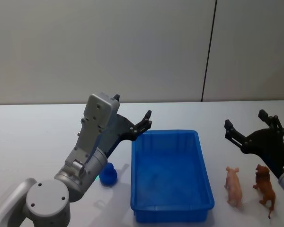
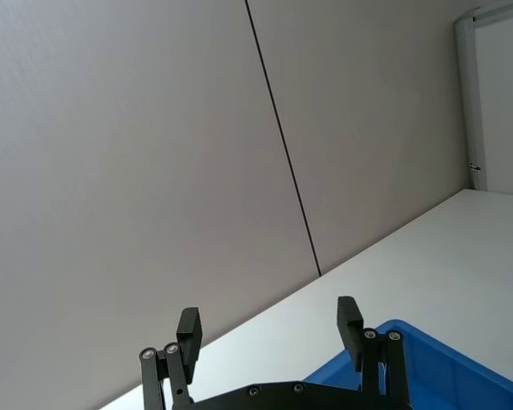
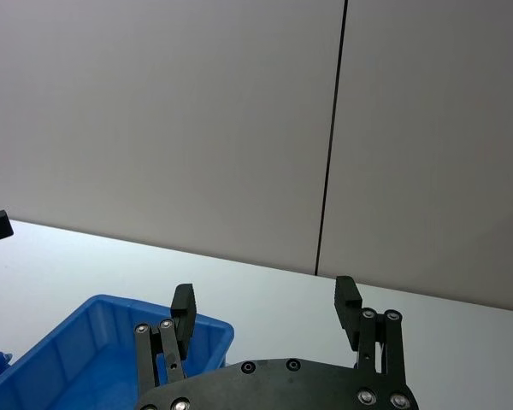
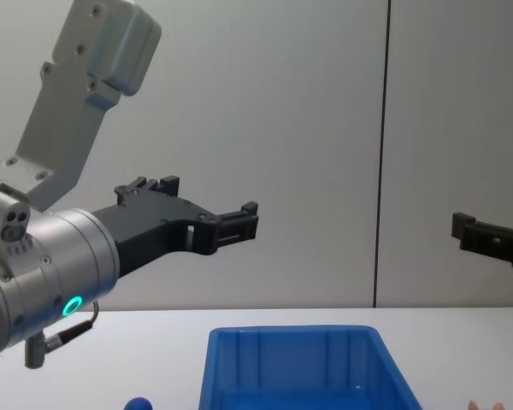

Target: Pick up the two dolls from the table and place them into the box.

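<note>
Two dolls stand on the white table point(image 1: 33, 142) right of the box: a pink pig point(image 1: 234, 185) and a tan-brown lion-like animal point(image 1: 265, 187). The box point(image 1: 199, 161) is a bright blue bin at the middle, nothing showing inside; it also appears as the box point(image 4: 299, 363), the box point(image 2: 449, 371) and the box point(image 3: 68, 354). My left gripper point(image 1: 146, 122) hovers open above the box's far left corner, seen also as the left gripper point(image 2: 269, 318) and the left gripper point(image 4: 244, 224). My right gripper point(image 1: 244, 120) is open and raised behind the dolls, also the right gripper point(image 3: 265, 295).
A small blue object point(image 1: 109, 175) sits on the table just left of the box, under my left arm. A grey wall with a dark vertical seam point(image 1: 208, 52) runs behind the table. Bare tabletop lies at the far left and behind the box.
</note>
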### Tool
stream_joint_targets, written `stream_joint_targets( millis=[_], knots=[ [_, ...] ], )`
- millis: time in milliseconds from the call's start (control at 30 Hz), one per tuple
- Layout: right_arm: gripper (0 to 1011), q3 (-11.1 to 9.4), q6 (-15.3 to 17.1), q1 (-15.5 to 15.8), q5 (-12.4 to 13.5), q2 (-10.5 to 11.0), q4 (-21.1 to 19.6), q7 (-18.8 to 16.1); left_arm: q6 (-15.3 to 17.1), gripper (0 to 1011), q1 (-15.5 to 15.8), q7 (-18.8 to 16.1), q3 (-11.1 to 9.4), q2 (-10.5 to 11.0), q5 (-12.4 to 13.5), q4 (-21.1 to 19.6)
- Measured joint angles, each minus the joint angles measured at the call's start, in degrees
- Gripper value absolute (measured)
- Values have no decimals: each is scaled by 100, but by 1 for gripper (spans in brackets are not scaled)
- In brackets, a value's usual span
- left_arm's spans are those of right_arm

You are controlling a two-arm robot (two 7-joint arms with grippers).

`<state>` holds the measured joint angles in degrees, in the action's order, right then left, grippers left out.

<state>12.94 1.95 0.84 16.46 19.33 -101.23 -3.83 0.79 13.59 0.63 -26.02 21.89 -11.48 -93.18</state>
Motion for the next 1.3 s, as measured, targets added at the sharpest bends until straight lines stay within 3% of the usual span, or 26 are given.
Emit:
stream_joint_targets(
  millis=[867, 1300],
  knots=[
    [1001, -16, 3, 7, 22, 17, 6, -19, 0, 1003, 0, 0, 0, 0, 0, 0],
    [1001, -249, 205, 164, 414, 330, 40, -250, 0, 1003, 0, 0, 0, 0, 0, 0]
  ],
)
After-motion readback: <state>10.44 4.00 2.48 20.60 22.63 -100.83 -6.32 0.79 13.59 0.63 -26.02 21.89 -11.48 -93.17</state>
